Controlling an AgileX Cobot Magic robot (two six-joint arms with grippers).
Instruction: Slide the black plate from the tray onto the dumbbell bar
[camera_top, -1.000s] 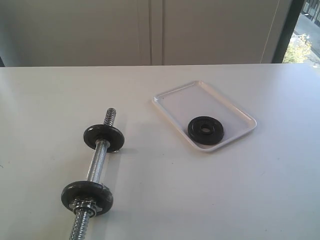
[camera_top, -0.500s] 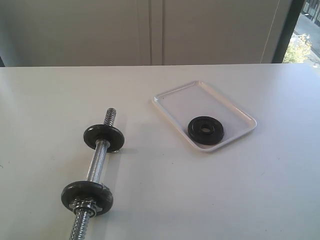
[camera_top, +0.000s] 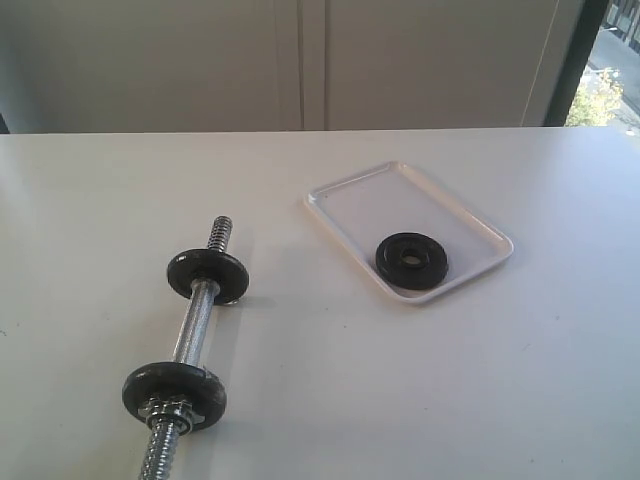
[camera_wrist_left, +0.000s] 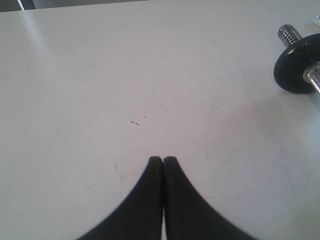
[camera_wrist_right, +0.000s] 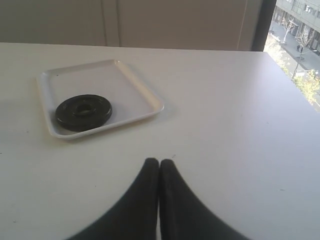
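Note:
The black plate lies flat in the near corner of the white tray, right of centre on the table. The dumbbell bar lies at the left front, chrome, with two duller discs threaded on it and a collar nut by the nearer disc. One disc and a threaded end show in the left wrist view. My left gripper is shut on nothing above bare table. My right gripper is shut too, empty, short of the tray. Neither arm shows in the exterior view.
The white table runs back to a pale wall. A dark window frame stands at the far right, where the table's edge lies. Bare tabletop separates the bar from the tray.

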